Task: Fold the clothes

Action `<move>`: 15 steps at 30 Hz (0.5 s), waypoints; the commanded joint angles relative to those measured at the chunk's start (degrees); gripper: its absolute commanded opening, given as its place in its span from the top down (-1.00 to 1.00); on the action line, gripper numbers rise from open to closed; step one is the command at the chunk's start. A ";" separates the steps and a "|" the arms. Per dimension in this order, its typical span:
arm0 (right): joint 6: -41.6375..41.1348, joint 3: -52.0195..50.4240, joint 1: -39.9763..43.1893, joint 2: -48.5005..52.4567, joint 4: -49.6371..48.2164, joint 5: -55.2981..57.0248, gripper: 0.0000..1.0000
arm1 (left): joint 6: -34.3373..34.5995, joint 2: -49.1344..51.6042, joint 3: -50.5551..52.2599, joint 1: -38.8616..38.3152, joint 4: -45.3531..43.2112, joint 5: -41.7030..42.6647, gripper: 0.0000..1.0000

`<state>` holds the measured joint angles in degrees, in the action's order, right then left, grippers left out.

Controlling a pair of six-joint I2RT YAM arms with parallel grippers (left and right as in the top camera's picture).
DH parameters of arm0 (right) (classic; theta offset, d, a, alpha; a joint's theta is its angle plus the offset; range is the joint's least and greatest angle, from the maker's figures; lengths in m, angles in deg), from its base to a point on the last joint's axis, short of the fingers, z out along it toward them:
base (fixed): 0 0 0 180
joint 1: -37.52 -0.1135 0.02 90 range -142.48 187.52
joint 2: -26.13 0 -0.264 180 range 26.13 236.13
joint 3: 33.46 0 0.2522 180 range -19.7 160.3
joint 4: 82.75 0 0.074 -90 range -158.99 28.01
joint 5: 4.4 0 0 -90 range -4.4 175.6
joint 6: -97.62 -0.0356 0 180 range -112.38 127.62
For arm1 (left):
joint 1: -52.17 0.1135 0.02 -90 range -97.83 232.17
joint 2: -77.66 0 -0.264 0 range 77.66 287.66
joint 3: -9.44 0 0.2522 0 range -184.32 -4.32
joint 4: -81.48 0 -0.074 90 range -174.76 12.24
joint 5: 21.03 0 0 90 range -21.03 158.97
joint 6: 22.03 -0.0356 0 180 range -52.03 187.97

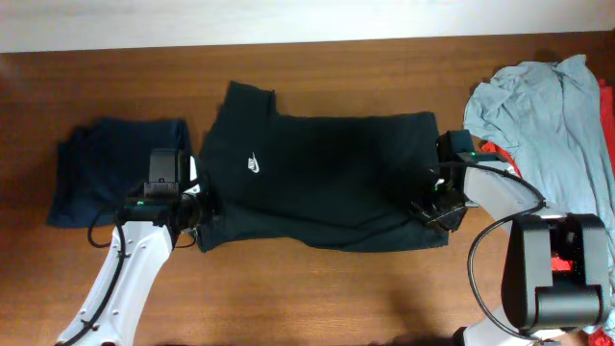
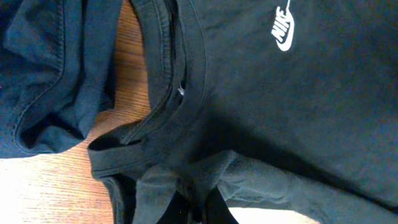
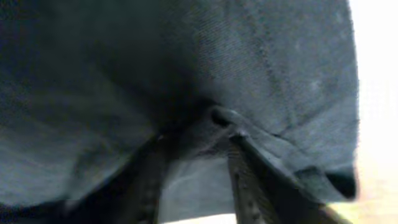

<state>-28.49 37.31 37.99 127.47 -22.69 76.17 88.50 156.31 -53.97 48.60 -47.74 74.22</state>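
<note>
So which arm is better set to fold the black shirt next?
Left, probably: the left gripper is shut on the black T-shirt near its collar; the right gripper is at the hem, grip unclear.

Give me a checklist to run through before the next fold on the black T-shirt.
1. Left jaws shut on the black T-shirt at its collar end: ok.
2. Right jaws gripping the hem end: cannot tell; cloth bunches around them, but the right wrist view is blurred.
3. T-shirt spread out, though lifted and creased at the left gripper, white logo facing up: ok.
4. Folded navy garment apart from the T-shirt: ok; it lies close, but wood shows between them.
5. Light grey shirt clear of the right arm: cannot tell; from overhead the arm overlaps its edge.
</note>
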 commanded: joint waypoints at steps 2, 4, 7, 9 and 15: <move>0.04 0.33 -0.07 0.81 0.72 2.64 0.81 | -0.92 0.15 -0.87 -0.02 -0.13 -0.61 0.99; 0.55 0.33 -0.09 0.63 1.33 2.67 0.91 | -0.92 0.15 -0.87 -0.02 -0.15 -0.63 0.99; 1.36 0.33 -0.09 0.07 2.21 2.67 0.92 | -0.92 0.15 -0.87 0.00 -0.13 -0.63 0.99; 1.36 0.33 -0.09 -0.83 2.86 2.64 0.92 | -0.94 0.15 -0.87 0.00 -0.11 -0.61 0.99; 1.36 0.33 -0.09 -7.69 4.98 2.71 0.91 | -0.94 0.15 -0.87 0.00 0.15 -0.63 0.99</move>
<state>-27.64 37.31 37.99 125.75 -18.47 77.66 88.50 156.31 -53.97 48.60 -47.72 74.24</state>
